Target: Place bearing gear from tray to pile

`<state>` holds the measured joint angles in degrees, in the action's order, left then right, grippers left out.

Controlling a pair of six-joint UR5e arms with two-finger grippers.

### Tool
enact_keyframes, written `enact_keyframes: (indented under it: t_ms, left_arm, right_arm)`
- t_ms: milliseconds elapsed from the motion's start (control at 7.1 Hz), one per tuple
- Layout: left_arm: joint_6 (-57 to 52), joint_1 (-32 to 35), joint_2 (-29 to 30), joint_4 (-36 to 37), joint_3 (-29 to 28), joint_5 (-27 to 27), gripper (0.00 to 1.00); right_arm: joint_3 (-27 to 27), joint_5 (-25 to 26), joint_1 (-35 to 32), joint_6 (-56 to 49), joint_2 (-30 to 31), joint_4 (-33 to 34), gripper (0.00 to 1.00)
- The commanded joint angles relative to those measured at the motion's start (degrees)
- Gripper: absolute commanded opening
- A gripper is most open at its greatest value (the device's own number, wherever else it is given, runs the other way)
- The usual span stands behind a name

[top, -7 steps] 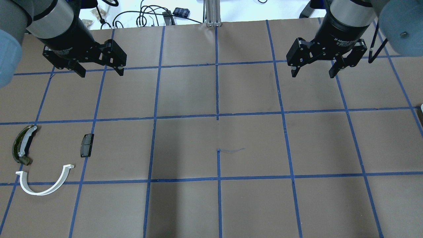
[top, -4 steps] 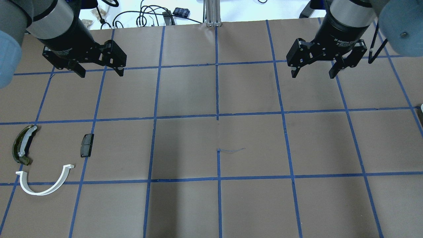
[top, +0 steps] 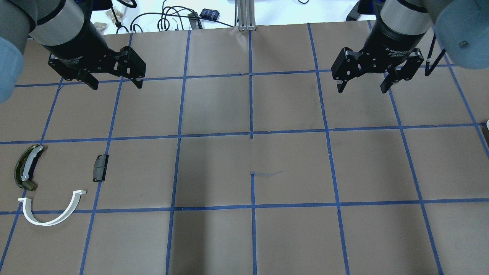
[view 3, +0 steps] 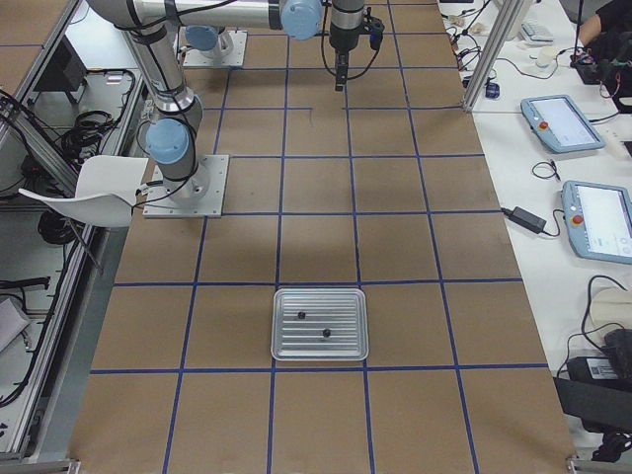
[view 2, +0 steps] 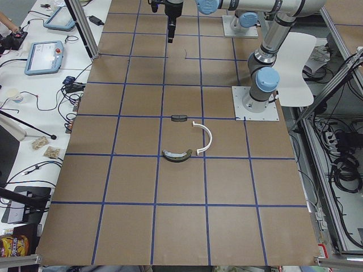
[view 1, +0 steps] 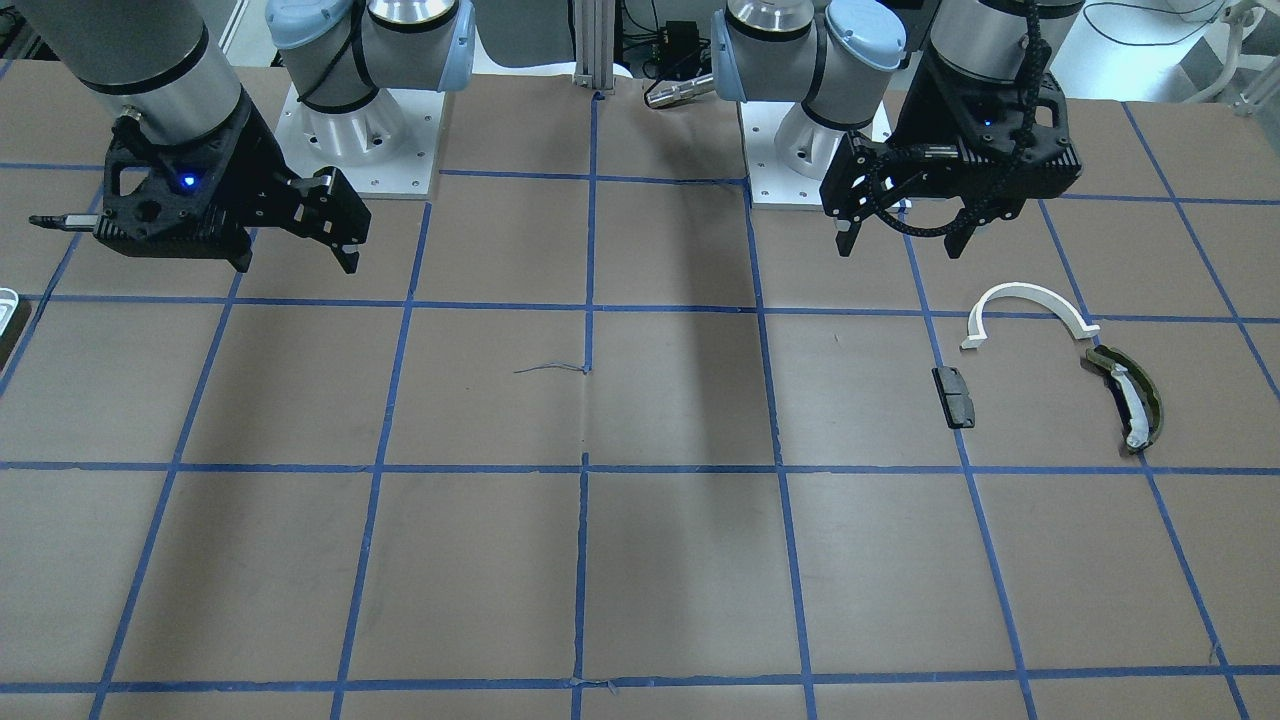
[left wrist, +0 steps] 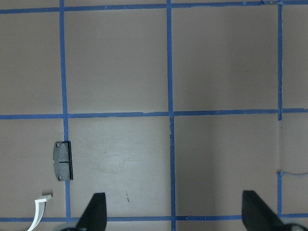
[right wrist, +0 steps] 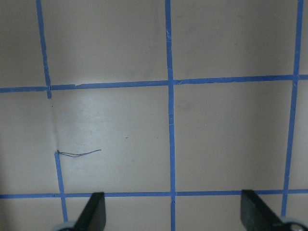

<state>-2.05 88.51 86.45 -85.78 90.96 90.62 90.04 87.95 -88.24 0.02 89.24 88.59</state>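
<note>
Both hands hang over the far half of the bench (top: 290, 160), well apart from each other. The left hand (top: 116, 84) has its fingers spread wide with nothing between them, and so does the right hand (top: 361, 89).

The tray (view 3: 320, 292) sits flat at the bench's right end. Two small dark bearing gears lie in it, one (view 3: 300, 315) toward its left and far side, the other (view 3: 326, 334) close by, both too small to show detail.

The pile lies loose at the near left: a white half-ring (view 1: 1030, 290), an olive curved shoe (top: 23, 168) just beside it, and a black pad (top: 101, 167) lying on a blue tape line to their right.
</note>
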Motion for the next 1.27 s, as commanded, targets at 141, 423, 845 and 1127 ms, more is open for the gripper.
enact_keyframes:
  t_ms: [141,423,845,1127]
  left_arm:
    - [0.11,0.00,0.04,0.00,0.00,0.00,1.00]
    - [0.11,0.00,0.04,0.00,0.09,0.00,1.00]
    - [0.20,0.00,0.04,0.00,0.09,0.00,1.00]
    - [0.29,0.00,0.04,0.00,0.09,0.00,1.00]
  right_arm:
    - [-0.57,1.70,0.00,-0.11,0.15,-0.43,1.00]
    - [-0.66,0.04,0.00,-0.11,0.06,-0.52,1.00]
    - [-0.83,-1.03,0.00,-0.02,-0.03,-0.26,1.00]
    - [-0.57,-0.94,0.26,-0.55,-0.20,0.01,1.00]
